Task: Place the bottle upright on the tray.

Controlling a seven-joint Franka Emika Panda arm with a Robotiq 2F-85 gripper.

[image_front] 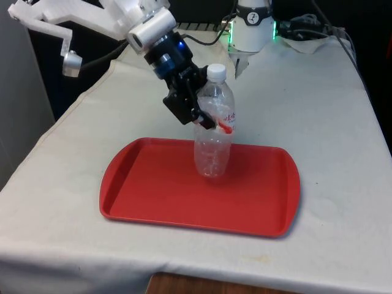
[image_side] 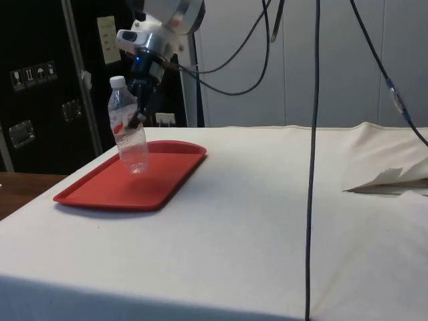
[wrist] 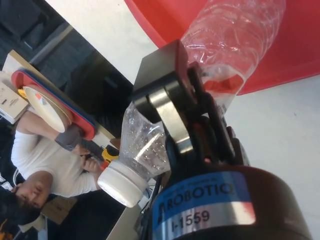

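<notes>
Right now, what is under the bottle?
The red tray lies under the bottle, which the pincer grips. The bottle's base hides its contact with the tray.

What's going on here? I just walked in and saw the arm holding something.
The robot's hand is clamped on a clear plastic bottle with a white cap, gripping it around its upper body near the red label. The bottle is roughly upright, its base down on or just above the red tray that lies on the white-clothed table; I can't tell whether it touches. The hand has not let go, so the placement looks nearly done but not finished.
</notes>
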